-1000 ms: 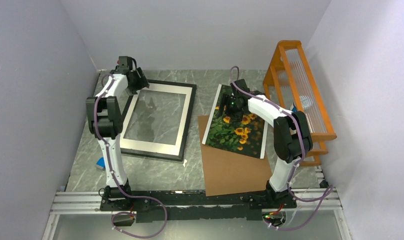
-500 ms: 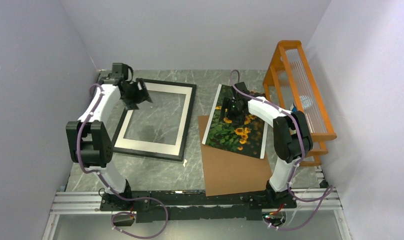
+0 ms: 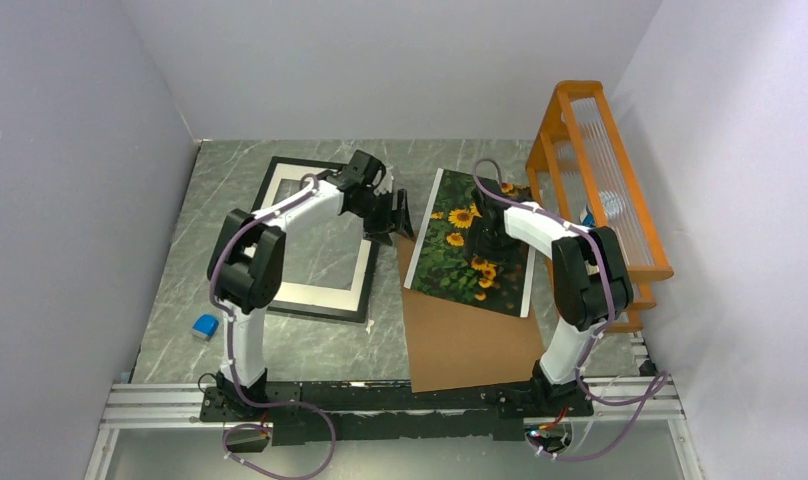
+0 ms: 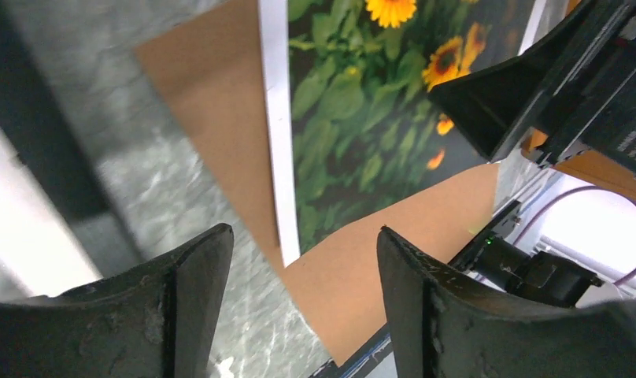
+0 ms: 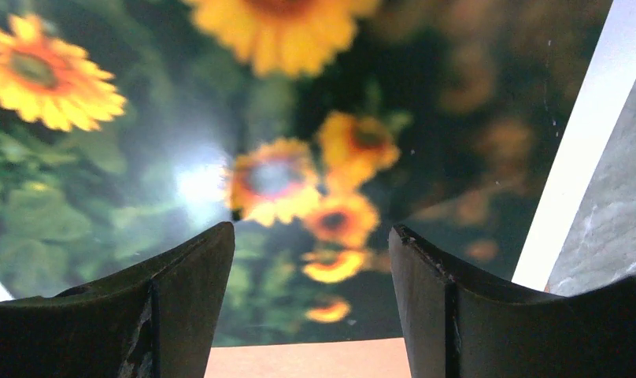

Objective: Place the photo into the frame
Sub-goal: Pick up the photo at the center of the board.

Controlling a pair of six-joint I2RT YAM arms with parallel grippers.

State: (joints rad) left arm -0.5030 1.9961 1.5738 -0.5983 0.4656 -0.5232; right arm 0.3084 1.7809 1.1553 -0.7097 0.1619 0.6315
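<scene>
L gripper is hanging w/ jaws spread wide, gripping nothing. R gripper is likewise standing wide open, nothing between its fingers.

Count: 2 arms, 2 grippers, 1 photo, 1 frame, 1 brown backing board, 1 orange rack, 1 small blue item.

All of it is sitting on a grey marbled worktop, w/ plain pale walls closing in on 3 sides.

Photo is lying flat directly under R gripper, filling the R wrist view. R gripper is hovering close over the sunflowers; can't tell if it's touching. Same photo is lying just right of L gripper, its white-edged long side showing between the L fingers in the wrist view. Photo's near end is overlapping the brown backing board.

Frame is lying flat to the left of L gripper, partly under L arm, w/ a white mat showing inside it, apart from photo. Orange rack is standing right of R gripper, by the wall.
</scene>
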